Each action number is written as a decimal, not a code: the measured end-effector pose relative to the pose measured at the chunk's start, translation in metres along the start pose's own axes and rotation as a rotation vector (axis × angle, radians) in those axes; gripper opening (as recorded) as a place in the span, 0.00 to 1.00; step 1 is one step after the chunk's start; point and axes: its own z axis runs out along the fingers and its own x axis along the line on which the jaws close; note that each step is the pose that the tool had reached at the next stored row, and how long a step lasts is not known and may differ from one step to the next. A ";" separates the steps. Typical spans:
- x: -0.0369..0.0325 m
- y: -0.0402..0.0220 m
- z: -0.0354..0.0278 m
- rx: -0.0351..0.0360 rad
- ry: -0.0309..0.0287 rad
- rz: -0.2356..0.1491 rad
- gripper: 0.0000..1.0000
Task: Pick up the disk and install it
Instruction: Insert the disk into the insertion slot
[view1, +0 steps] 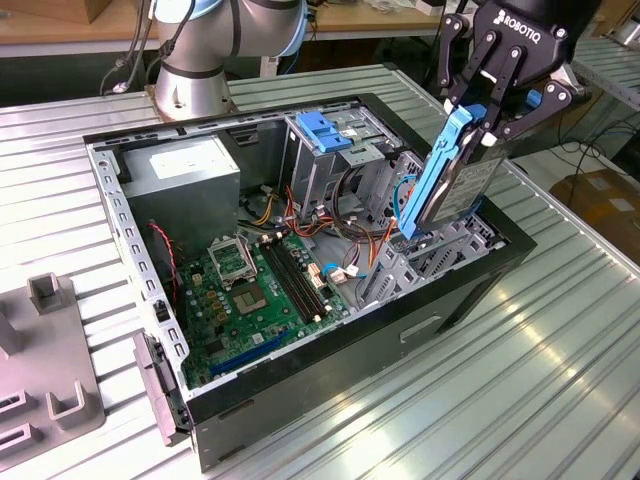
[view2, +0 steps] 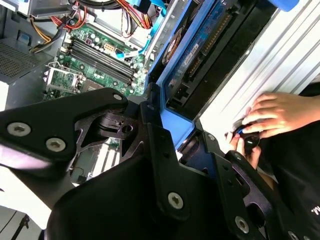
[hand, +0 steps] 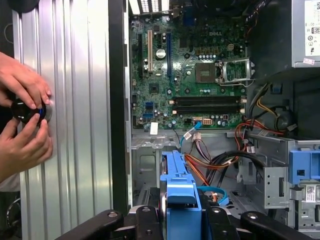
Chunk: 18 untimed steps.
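The black gripper (view1: 489, 124) is clamped on the upper end of the disk (view1: 458, 190) (a flat grey metal slab edged by a notched light-blue plastic bracket), which hangs tilted above the open computer case (view1: 330, 365).

My bench (view1: 540, 380) is ribbed silver metal, with the open computer case (view1: 300, 400) lying flat on it. At the exterior view's left of the case sits a grey fixture plate (view1: 50, 380). Beyond the case, farther from that camera, stands my arm's base (view1: 190, 95).
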 end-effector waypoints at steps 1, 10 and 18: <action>-0.0001 0.0000 0.0010 0.0000 0.0000 0.000 0.37; -0.0027 0.0001 0.0107 -0.0006 0.0000 0.022 0.37; -0.0032 -0.0012 0.0221 -0.0018 0.0001 0.022 0.37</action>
